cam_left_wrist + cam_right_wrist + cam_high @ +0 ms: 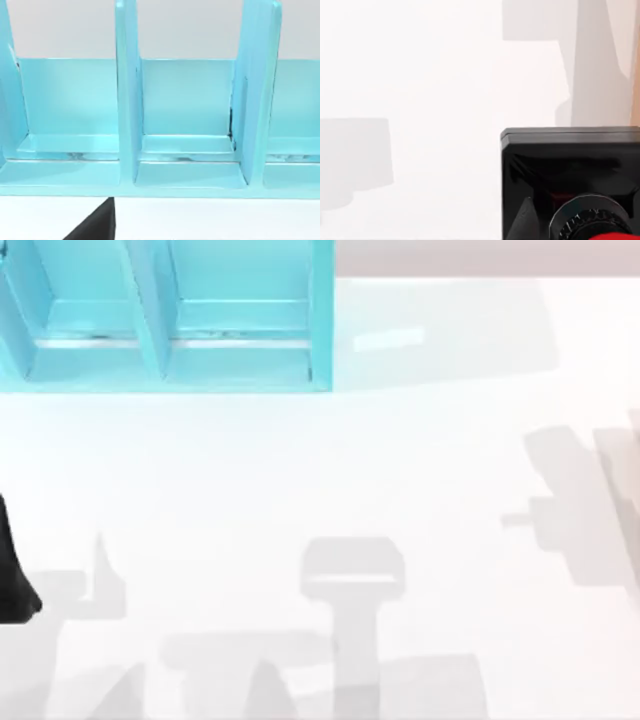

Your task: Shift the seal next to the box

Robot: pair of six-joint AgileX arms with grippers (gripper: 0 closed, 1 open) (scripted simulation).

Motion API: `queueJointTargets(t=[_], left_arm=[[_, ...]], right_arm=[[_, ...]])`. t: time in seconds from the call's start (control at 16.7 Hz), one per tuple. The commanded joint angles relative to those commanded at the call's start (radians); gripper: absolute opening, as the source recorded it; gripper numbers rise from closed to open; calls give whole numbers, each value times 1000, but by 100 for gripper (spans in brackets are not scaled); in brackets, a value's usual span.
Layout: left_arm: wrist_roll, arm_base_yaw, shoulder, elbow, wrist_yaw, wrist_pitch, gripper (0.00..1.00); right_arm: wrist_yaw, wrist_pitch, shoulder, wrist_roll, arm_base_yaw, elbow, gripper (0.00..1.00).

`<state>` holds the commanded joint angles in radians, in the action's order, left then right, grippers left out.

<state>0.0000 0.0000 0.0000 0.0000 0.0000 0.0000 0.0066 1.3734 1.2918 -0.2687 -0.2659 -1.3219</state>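
Two compartments of the turquoise box (170,315) show in the top view, at the far left of the white table (330,470), with one upright divider between them. Well in front of the box, at the table's left edge, a black piece of the left arm (12,575) pokes in; its jaws are out of sight there, so I cannot tell how they stand. Grey shadows of both arms lie across the table nearer than the box and off to its right.

From the left wrist view, the box (180,150) is seen front-on, its open compartments split by tall dividers, the table a white strip beneath it. A black wedge (95,225) sits just below the box's front lip; I cannot tell what it belongs to.

From the right wrist view, the seal (570,175) shows close up over the table: black square block with a rim of red knob. Whether the right gripper's jaws hold it, I cannot tell.
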Motion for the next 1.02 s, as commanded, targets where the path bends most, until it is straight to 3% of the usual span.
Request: queueJointTargets(t=[0.36,1.02], left_arm=[[0,0,0,0,0,0,100],[0,0,0,0,0,0,100]], right_arm=[[-12,-44,-202,90,93,259,0],[-11,-132,-205,92,91,356,0]])
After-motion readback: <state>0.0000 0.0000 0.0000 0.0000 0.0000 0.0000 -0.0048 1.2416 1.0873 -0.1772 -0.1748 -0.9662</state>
